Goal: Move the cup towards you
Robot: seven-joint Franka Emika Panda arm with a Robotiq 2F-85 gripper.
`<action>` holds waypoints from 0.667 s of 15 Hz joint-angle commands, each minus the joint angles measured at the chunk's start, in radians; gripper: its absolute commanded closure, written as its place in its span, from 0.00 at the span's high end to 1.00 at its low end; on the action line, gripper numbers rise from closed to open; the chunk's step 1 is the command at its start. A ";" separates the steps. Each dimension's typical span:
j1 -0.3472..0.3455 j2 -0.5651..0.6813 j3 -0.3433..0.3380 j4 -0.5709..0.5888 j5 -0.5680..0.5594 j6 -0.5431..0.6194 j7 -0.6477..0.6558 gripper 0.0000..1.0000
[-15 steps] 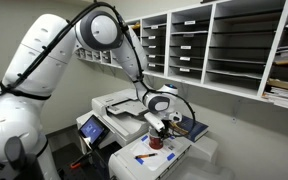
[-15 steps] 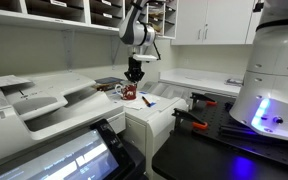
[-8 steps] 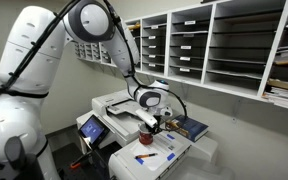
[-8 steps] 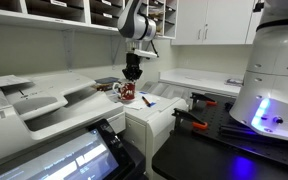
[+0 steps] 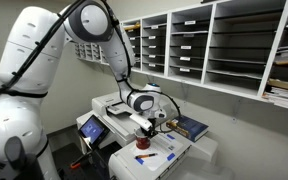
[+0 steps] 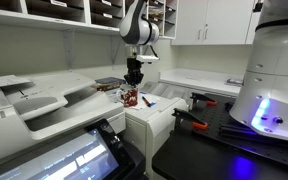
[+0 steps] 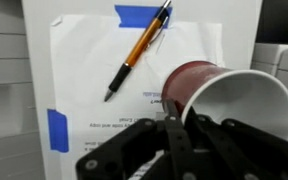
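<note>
The cup [image 7: 219, 95] is dark red with a pale inside and rim. In the wrist view it fills the right side, tilted toward the camera. My gripper [image 7: 187, 125] is shut on its rim, with one finger at the near wall. In both exterior views the gripper [image 5: 148, 130] [image 6: 133, 85] points down over the white cabinet top, with the cup [image 5: 144, 141] [image 6: 130, 97] at its fingertips. I cannot tell whether the cup rests on the surface or hangs just above it.
A white paper [image 7: 94, 90] taped down with blue tape lies under the cup, with an orange pen [image 7: 136, 52] on it. A dark blue book [image 5: 191, 127] lies behind the cup. A printer [image 5: 119, 108] stands beside the cabinet top, and shelves [image 5: 224, 45] line the wall.
The gripper and the cup have moved together across the cabinet top, away from the dark blue book and toward the printer side. The arm has swung the same way.
</note>
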 commanded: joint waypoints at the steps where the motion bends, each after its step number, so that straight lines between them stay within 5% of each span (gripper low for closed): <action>1: 0.005 -0.008 -0.006 -0.024 -0.017 0.041 0.033 0.02; 3: -0.020 0.001 0.020 -0.022 0.013 0.028 0.007 0.02; 4: -0.028 0.005 0.028 -0.019 0.027 0.021 0.006 0.35; 6: -0.040 0.000 0.036 -0.016 0.039 0.014 0.003 0.41; 10: -0.090 -0.075 0.073 -0.029 0.083 -0.025 -0.051 0.71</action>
